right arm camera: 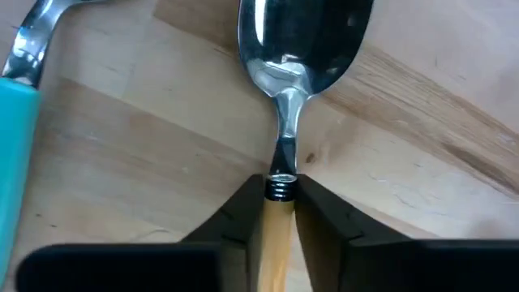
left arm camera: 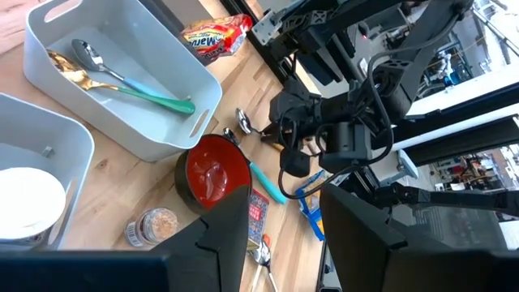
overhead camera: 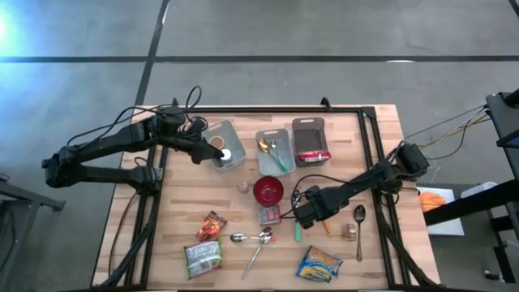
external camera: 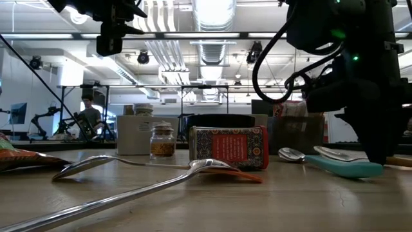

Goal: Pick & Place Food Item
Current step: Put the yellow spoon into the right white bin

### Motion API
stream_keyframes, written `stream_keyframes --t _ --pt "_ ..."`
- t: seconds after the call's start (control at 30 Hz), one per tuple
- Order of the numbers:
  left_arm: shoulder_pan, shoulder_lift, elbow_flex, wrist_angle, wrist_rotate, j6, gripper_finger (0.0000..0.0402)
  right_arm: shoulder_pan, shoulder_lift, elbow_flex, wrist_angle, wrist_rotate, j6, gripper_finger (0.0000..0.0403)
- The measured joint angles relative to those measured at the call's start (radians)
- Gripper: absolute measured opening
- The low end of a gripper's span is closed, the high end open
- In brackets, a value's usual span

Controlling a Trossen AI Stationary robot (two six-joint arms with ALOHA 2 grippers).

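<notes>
A spoon with a steel bowl [right arm camera: 304, 40] and a pale wooden handle lies on the wooden table, near the front right. My right gripper [right arm camera: 280, 219] points down over it and is shut on that handle; in the high view it [overhead camera: 306, 215] stands just right of a red patterned tin [overhead camera: 270, 214]. A teal-handled spoon [right arm camera: 16, 122] lies beside it. Snack bags [overhead camera: 212, 225] [overhead camera: 203, 258] [overhead camera: 319, 264] lie near the front edge. My left gripper [overhead camera: 215, 154] hangs open above the left grey bin [overhead camera: 231, 130], holding nothing. My right gripper pinches the spoon's wooden handle [right arm camera: 277, 215] between its two fingers, right behind the ribbed metal collar where the steel neck begins. The fingers come from above, pointing down, and lie across the handle. The spoon's bowl rests on the tabletop.
Three bins stand at the back: one holding a white cup [left arm camera: 24, 203], one with cutlery [overhead camera: 276, 150], one with a red packet [overhead camera: 310, 139]. A red bowl [overhead camera: 269, 191], a spice jar [overhead camera: 242, 186], loose spoons [overhead camera: 251, 238] [overhead camera: 359, 219] and a small jar [overhead camera: 349, 232] crowd the middle.
</notes>
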State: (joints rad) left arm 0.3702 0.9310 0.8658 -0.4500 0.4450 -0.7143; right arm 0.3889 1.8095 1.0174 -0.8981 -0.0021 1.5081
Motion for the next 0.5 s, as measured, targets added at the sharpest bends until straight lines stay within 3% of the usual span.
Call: stream_keyframes --t 0.07,0.27,0.5 --pt "0.0 0.0 0.0 0.0 0.0 0.0 0.0157 0.0 0.0 -0.004 0.011 -0.003 0.006 0.0032" --pt "0.0 0.0 0.0 0.0 0.0 0.004 0.0157 0.003 -0.006 0.024 -0.015 0.0 0.022 0.0032" --pt "-0.001 0.0 0.0 0.0 0.0 0.005 0.0157 0.005 -0.061 0.137 -0.129 -0.003 -0.04 0.0032"
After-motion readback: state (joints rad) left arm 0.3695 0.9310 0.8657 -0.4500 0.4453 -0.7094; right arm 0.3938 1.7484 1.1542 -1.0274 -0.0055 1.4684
